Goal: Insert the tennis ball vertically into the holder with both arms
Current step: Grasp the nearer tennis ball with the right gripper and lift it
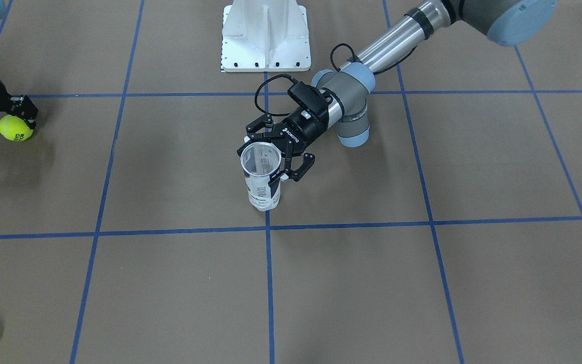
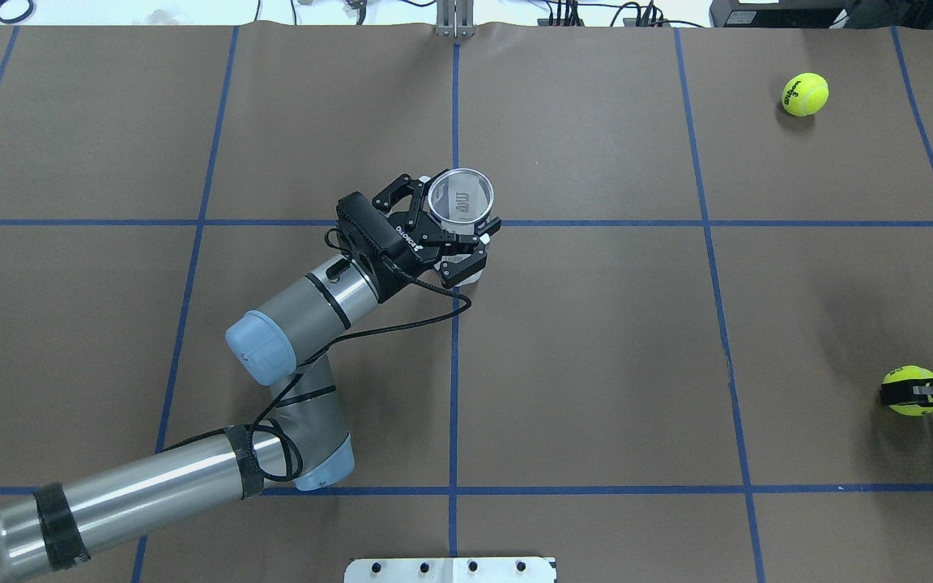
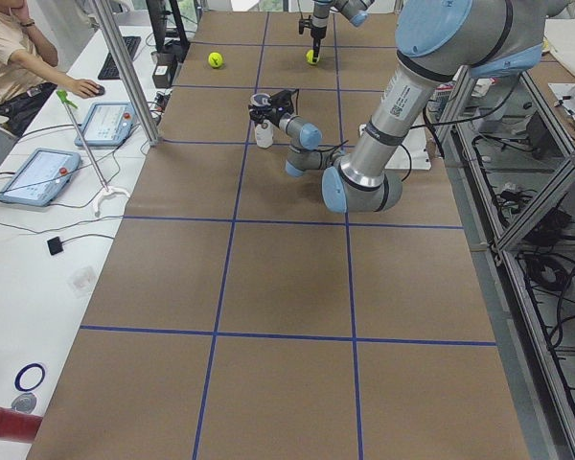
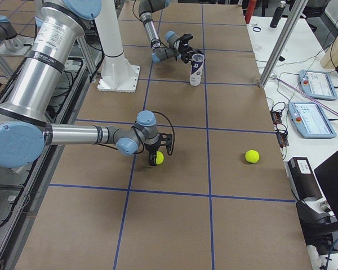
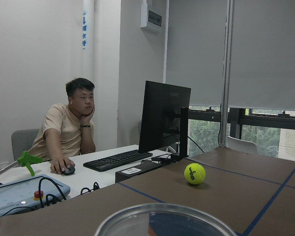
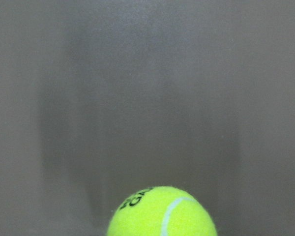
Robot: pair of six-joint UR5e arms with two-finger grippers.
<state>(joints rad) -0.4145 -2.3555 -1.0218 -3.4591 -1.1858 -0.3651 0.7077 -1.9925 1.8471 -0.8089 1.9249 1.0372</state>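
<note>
We are steadying the holder, upright with mouth up near table centre, in the left gripper open round its rim, while the right gripper seems closed on a ball far off; next, carrying that ball above the mouth.

A wide table covered in brown paper is marked into large squares by blue tape lines. Standing upright on it near the middle is a clear plastic cylindrical can with a white and navy label. A loose yellow-green tennis ball lies well apart. A white metal pedestal stands at one edge.
</note>
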